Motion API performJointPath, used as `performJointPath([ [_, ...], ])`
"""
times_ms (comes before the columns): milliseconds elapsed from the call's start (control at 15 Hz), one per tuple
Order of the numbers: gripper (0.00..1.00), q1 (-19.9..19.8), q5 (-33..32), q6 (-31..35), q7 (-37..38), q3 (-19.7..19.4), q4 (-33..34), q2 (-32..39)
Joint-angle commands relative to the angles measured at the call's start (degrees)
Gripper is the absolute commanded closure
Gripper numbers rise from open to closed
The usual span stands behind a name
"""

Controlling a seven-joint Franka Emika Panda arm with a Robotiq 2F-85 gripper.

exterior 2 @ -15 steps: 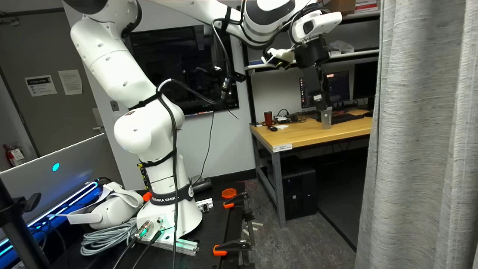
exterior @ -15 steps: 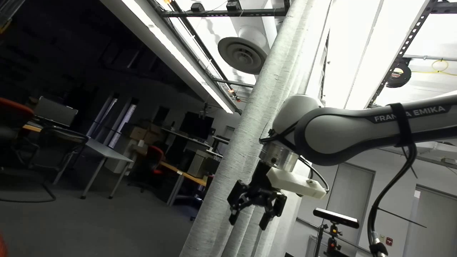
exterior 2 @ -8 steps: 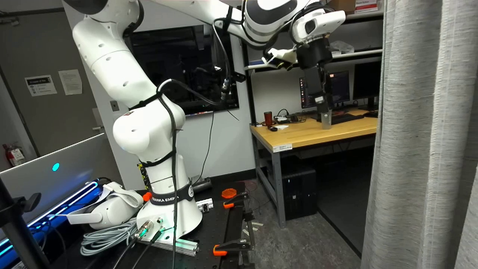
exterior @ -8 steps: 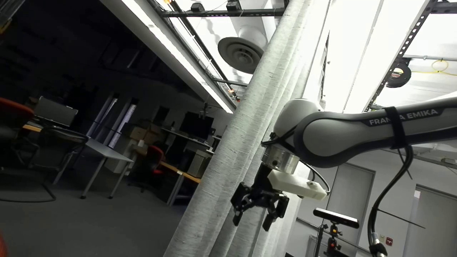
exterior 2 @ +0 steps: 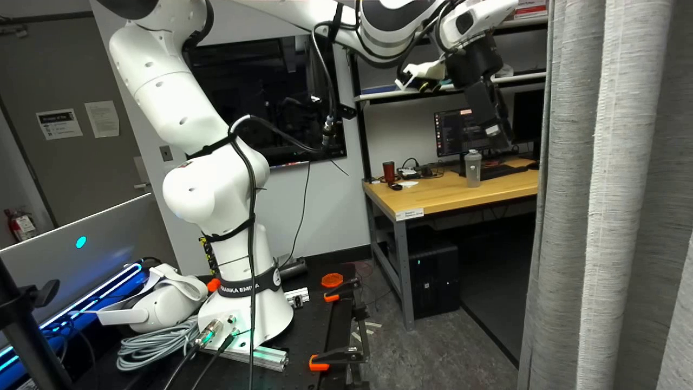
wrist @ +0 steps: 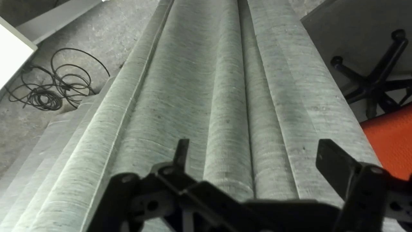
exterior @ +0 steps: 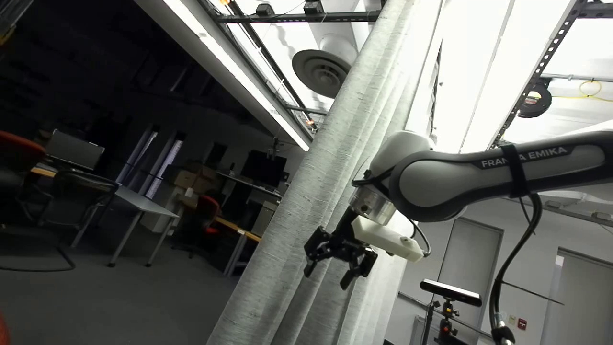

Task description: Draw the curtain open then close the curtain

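Down the middle of the wrist view, the curtain (wrist: 228,80) is spread in long folds, flanked by looped black cable (wrist: 45,99) on one side and a black chair base (wrist: 370,84) on the other. Before those folds the gripper (exterior: 327,276) is seen, its jaws set wide apart; whether the curtain is touched cannot be told. In an exterior view, part of a wood-topped desk (exterior 2: 438,196) is hidden behind the curtain.

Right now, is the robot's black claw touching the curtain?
Apart: in an exterior view, a dark monitor shows in the gap between the gripper and the curtain.
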Motion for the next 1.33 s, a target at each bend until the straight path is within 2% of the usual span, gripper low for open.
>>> performJointPath([
  [0, 0.0, -0.82, 1.14, 5.21, -0.88, -0.05, 4.18, 3.62],
  [800, 0.0, -2.26, -1.47, 18.85, 0.45, 0.44, 12.94, 8.29],
  [1067, 0.0, -4.05, -4.52, 22.74, 2.68, 1.23, 15.6, 8.53],
  [1267, 0.0, -5.39, -8.46, 25.72, 7.1, 1.66, 18.13, 9.01],
])
